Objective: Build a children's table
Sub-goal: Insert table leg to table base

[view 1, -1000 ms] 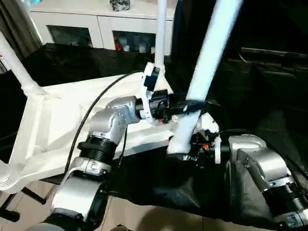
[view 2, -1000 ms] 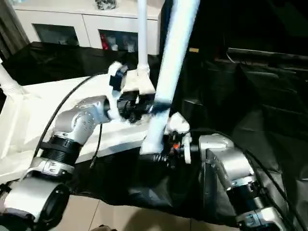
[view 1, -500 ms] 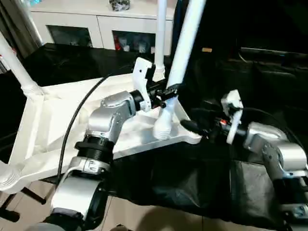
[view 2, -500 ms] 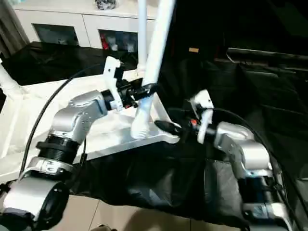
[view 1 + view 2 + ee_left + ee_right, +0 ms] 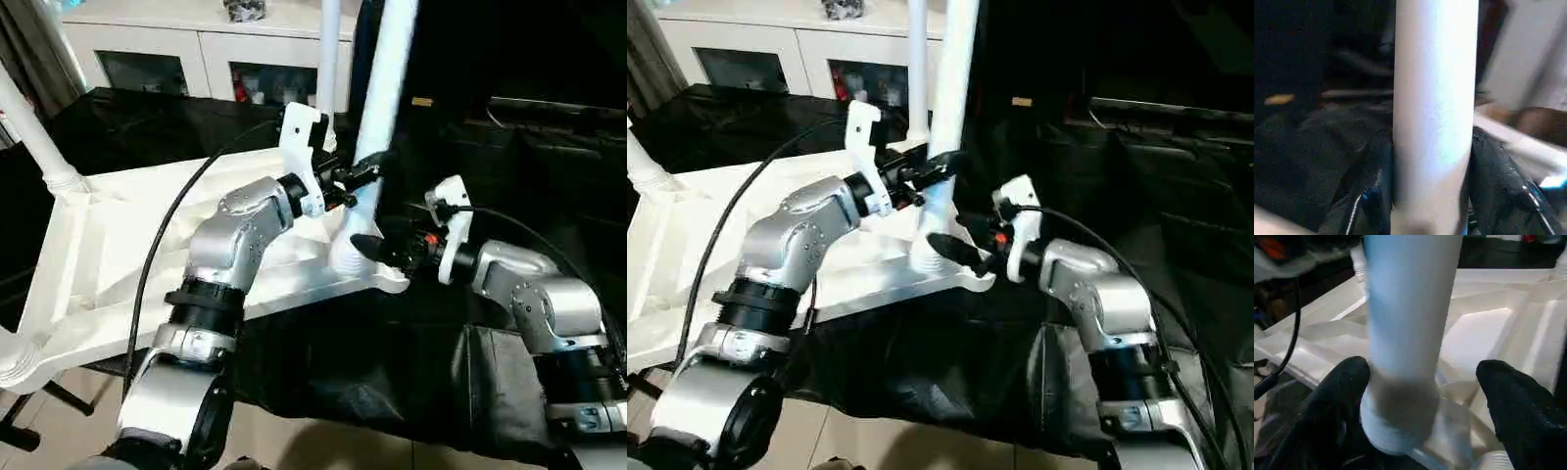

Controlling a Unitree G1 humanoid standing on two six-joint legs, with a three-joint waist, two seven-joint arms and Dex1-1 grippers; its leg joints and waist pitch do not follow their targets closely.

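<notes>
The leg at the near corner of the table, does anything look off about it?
Yes. The leg, clamped by the left gripper, leans slightly; its end isn't seated in the tabletop corner socket.

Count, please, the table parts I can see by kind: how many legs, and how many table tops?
Legs: 4 (left-rear, rear, held by left gripper, near-left corner)
Table top: 1
Total: 5

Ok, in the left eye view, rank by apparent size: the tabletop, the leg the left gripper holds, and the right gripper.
1. tabletop, the largest.
2. held leg, running out of frame at the top, clamped by the left gripper.
3. right gripper, the smallest, open by the leg's base.
</notes>
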